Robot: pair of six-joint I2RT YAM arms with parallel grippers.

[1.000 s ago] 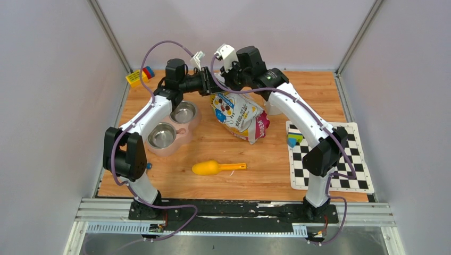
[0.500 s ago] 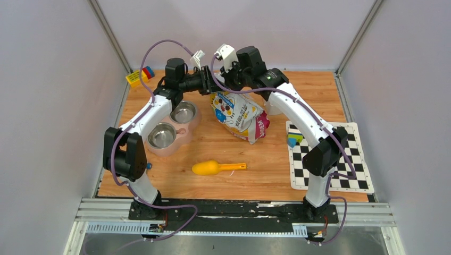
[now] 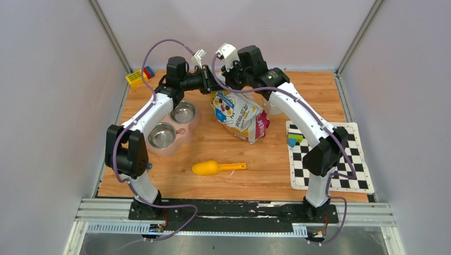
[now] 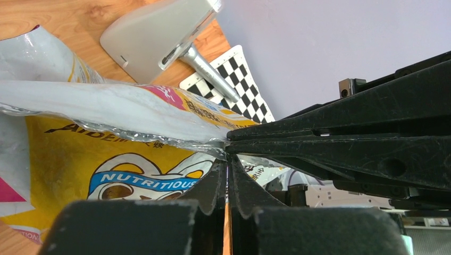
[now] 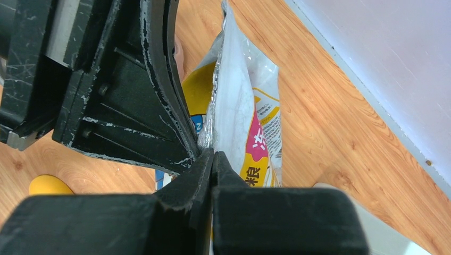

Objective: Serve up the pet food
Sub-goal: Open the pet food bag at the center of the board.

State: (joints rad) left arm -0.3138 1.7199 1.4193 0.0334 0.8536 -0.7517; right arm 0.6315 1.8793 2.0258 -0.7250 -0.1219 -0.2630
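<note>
The pet food bag, yellow and white with a cartoon cat, stands at the table's back centre; the pet food itself is hidden inside. Both grippers meet at its top. My left gripper reaches in from the left; in the left wrist view its tips pinch the bag's silver-lined rim, with only a thin slit between the fingers. My right gripper comes from the right, shut on the rim of the bag, right against the left gripper's fingers.
A pink double steel bowl sits left of the bag. A yellow scoop lies in front. A checkerboard mat with a small block is at the right. Toy blocks sit at the back left. A grey-white container with a handle stands just right of the bag.
The left gripper's jaws have come together on the bag's rim, and the left arm has shifted slightly. The right gripper and the bag have barely moved.
</note>
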